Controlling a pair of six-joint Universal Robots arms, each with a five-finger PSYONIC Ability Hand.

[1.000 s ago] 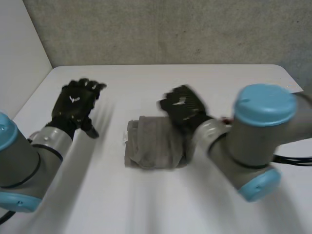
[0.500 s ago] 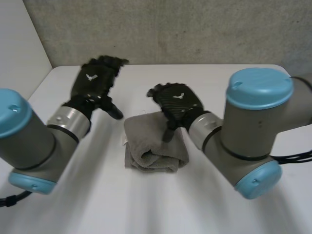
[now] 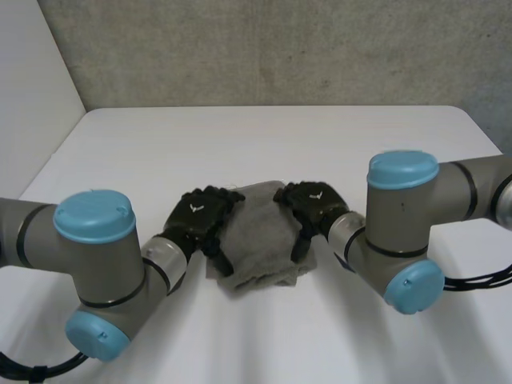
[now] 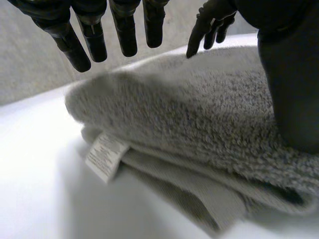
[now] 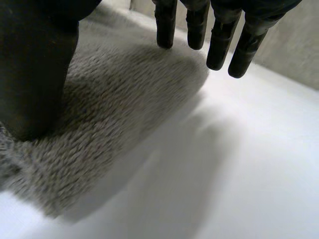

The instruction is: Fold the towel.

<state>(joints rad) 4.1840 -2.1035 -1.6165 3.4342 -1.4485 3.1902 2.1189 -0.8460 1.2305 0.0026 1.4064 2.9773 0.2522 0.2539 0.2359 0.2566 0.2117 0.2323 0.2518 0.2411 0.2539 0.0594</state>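
A grey towel [image 3: 262, 244] lies folded into a thick pad in the middle of the white table [image 3: 120, 152]. My left hand [image 3: 200, 222] sits at the towel's left edge and my right hand [image 3: 314, 210] at its right edge. From the left wrist, the fingers [image 4: 124, 30] are straight above the towel [image 4: 199, 124], the thumb rests on its top, and a white label [image 4: 104, 157] hangs from the folded side. From the right wrist, the fingers [image 5: 219, 40] reach straight past the towel [image 5: 124, 99] edge, with the thumb down on the pile.
Both arms, with their light-blue caps [image 3: 92, 216] [image 3: 402, 170], lie low over the table on either side of the towel. A grey wall [image 3: 280, 48] closes off the table's far edge.
Both hands have dropped to the towel's sides: the left from the far left of the table, the right from on top of the towel. The right hand's fingers have straightened.
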